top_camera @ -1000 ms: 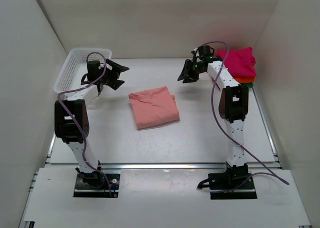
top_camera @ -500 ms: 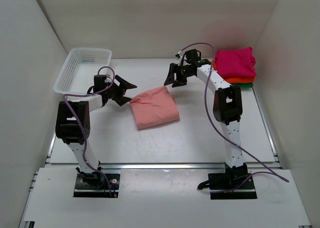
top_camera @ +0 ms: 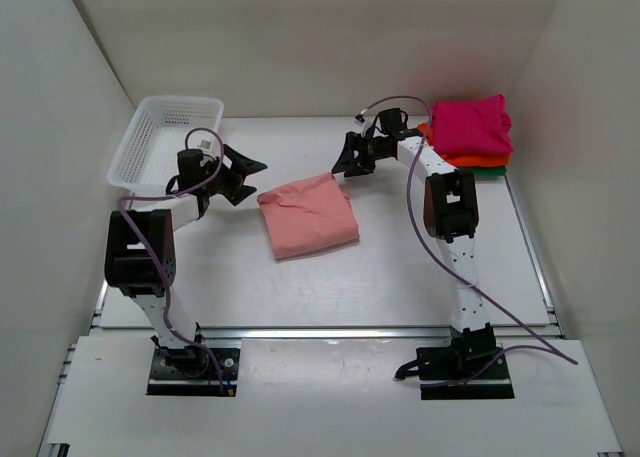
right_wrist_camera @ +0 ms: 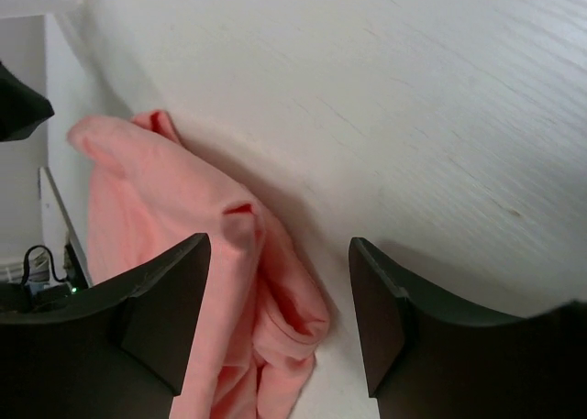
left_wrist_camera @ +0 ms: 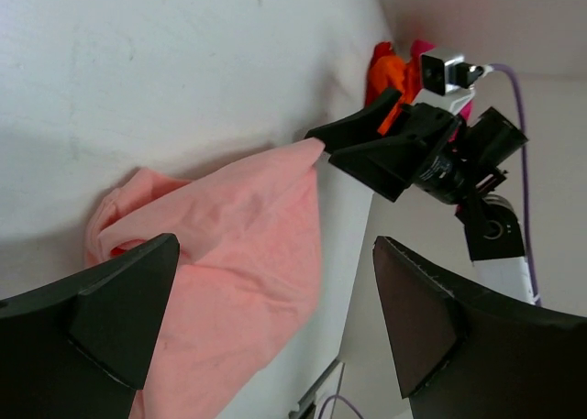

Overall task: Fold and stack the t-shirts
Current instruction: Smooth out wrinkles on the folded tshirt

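The salmon-pink t-shirt (top_camera: 308, 215), of soft, faintly creased cloth, is seen folded into a rough rectangle near the middle of the tabletop (top_camera: 400, 267); it is judged not yet stacked. A pile is already laid at the far right corner, with the magenta t-shirt (top_camera: 470, 125) over the orange t-shirt (top_camera: 478, 160) and the green t-shirt (top_camera: 490, 172). The left gripper (top_camera: 240, 172) and right gripper (top_camera: 350, 160) are held at the pink shirt's far corners, jaws spread wide and empty.

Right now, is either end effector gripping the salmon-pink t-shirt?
No, the left end effector and right end effector both stand open beside the salmon-pink t-shirt.
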Motion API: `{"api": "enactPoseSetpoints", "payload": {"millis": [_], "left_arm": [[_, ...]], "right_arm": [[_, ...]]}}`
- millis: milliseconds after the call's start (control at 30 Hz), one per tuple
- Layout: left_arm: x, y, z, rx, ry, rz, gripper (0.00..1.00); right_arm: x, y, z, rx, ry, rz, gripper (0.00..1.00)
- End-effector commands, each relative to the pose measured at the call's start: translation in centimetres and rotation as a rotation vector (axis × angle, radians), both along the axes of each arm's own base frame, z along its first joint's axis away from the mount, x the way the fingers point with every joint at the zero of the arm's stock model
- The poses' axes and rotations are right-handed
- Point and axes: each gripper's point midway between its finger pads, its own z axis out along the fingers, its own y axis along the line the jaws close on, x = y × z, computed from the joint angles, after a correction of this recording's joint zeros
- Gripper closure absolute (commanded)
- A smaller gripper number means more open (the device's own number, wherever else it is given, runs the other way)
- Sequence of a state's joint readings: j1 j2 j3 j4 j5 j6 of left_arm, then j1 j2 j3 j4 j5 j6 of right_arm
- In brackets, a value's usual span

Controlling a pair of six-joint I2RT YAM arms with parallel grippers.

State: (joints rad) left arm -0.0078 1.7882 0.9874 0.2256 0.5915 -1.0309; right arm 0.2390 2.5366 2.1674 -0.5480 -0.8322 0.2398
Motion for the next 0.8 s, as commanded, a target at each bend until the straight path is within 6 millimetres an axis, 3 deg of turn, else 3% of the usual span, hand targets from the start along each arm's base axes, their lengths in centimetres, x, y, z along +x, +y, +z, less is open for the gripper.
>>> {"api": "enactPoseSetpoints", "payload": {"millis": [0, 33, 200, 267, 467, 533, 633, 767], "left_arm": [[-0.5, 0.1, 3.1, -0.023, -0.115, 0.001, 0.02], [-0.1, 1.4, 3.2, -0.030, -0.129, 0.034, 0.01], [-0.7, 1.3, 3.2, -0.030, -0.123, 0.026, 0.02], [-0.6, 1.6, 3.1, -0.028, -0.123, 0.038, 0.01], [-1.1, 2.3, 2.8, -0.031, -0.115, 0.049, 0.01], [-1.6, 2.1, 2.8, -0.034, -0.115, 0.045, 0.01], [-2.0, 2.1, 2.4, -0.039, -0.099, 0.049, 0.01], [-2.3, 2.1, 2.8, -0.044, -0.113, 0.054, 0.01]], "right_arm": [[0.2, 2.7, 3.1, 0.133, -0.120, 0.113, 0.41], [0.2, 3.0, 3.5, 0.148, -0.127, 0.120, 0.41], [-0.8, 4.7, 3.1, 0.191, -0.102, 0.158, 0.42], [-1.0, 4.6, 2.1, 0.161, -0.089, 0.145, 0.43], [-1.3, 4.3, 1.4, 0.144, -0.076, 0.137, 0.46], [-1.0, 4.2, 1.9, 0.141, -0.088, 0.131, 0.60], [-1.3, 4.0, 2.5, 0.133, -0.089, 0.133, 1.00], [-1.7, 3.5, 4.2, 0.117, -0.095, 0.126, 1.00]]}}
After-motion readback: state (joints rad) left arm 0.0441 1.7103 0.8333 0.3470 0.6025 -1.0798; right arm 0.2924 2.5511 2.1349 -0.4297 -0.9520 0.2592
